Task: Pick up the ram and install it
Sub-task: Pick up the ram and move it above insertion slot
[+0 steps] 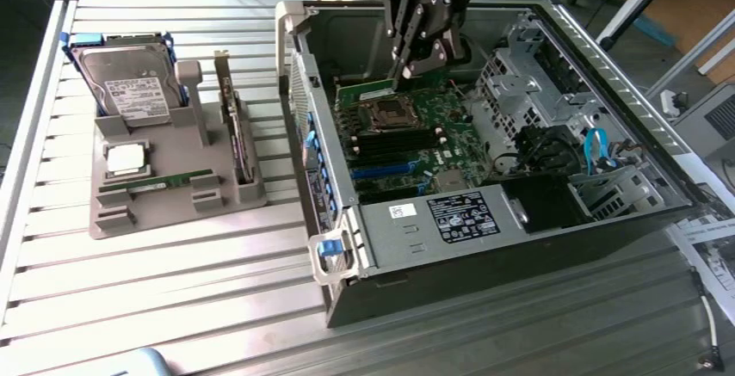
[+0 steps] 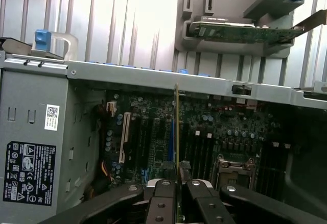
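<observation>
My gripper (image 1: 411, 64) hangs inside the open computer case (image 1: 344, 247), shut on the ram (image 1: 370, 90), a slim green stick held over the motherboard (image 1: 442, 148) near the CPU socket (image 1: 388, 114). In the wrist view the ram (image 2: 177, 127) shows edge-on as a thin upright line rising from between my black fingers (image 2: 162, 191), above the dark memory slots (image 2: 202, 150). A second stick just like it (image 1: 155, 184) lies flat in the grey holder (image 1: 172, 212) outside the case; in the wrist view this second stick (image 2: 225, 31) lies beyond the case wall.
The grey holder also carries a hard drive (image 1: 132, 83), a square silver CPU chip (image 1: 126, 159) and an upright expansion card (image 1: 236, 126). Drive cages and blue cables (image 1: 595, 148) fill the case towards the exterior view's right. The slatted metal table (image 1: 172, 298) lies all around.
</observation>
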`<action>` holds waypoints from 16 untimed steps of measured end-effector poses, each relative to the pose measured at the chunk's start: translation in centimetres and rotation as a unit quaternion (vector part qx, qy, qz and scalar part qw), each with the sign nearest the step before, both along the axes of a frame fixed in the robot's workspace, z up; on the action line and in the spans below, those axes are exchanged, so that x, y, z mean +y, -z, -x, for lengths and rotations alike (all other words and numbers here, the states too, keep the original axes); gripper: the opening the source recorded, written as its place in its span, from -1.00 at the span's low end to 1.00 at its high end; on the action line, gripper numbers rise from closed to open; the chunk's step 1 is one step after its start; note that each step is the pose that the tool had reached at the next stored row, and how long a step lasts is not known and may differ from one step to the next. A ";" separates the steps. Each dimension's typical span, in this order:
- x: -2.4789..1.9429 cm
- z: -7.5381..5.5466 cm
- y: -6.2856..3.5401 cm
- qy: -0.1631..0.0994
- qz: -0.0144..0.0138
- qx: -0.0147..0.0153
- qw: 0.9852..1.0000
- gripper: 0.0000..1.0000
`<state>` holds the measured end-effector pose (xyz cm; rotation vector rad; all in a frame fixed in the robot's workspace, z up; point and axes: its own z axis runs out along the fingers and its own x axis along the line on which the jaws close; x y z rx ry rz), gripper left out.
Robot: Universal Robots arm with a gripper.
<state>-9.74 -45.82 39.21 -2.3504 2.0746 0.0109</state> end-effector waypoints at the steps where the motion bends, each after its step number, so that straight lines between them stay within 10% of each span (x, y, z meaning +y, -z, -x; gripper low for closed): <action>1: 0.00 -0.1 0.01 0.000 0.000 0.000 1.000 -0.72; 16: 0.00 -1.5 0.15 0.000 0.000 0.000 1.000 -0.72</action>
